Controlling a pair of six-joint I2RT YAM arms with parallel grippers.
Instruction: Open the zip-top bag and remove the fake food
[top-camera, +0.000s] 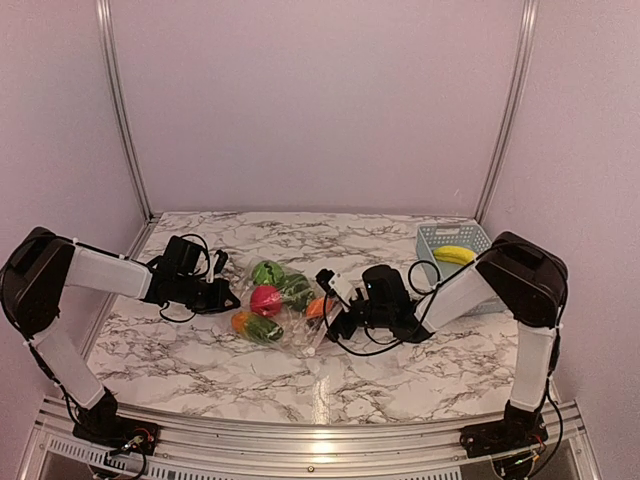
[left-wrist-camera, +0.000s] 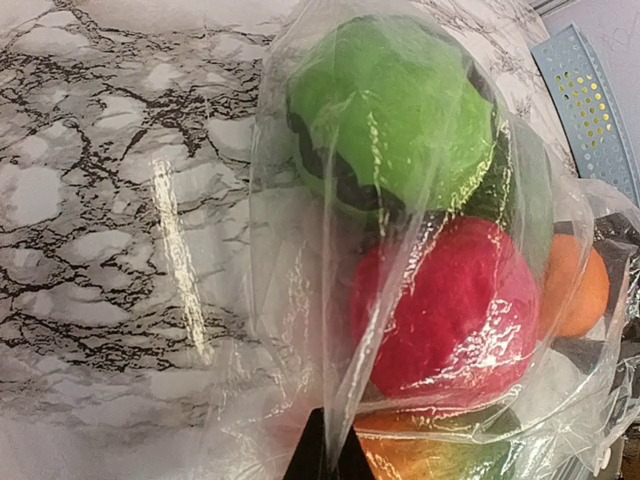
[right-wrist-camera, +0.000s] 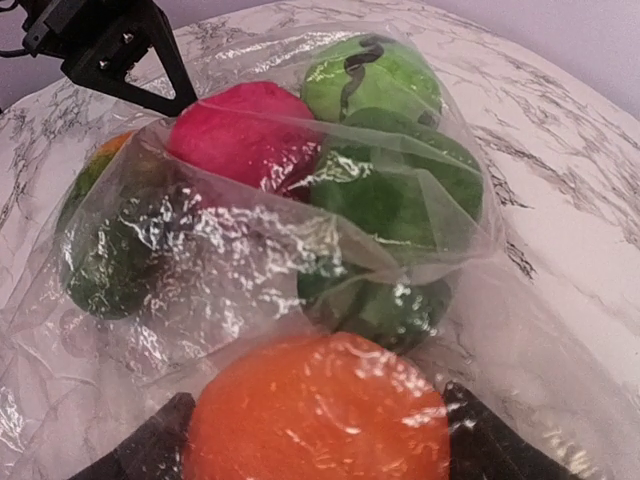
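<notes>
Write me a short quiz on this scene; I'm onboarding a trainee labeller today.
1. True or false: the red piece lies outside the zip-top bag.
2. What sits between the right hand's fingers? A green piece; B orange piece; C red piece.
3. Fill in: the banana lies in the light blue ____.
Key: 1 false; 2 B; 3 basket.
</notes>
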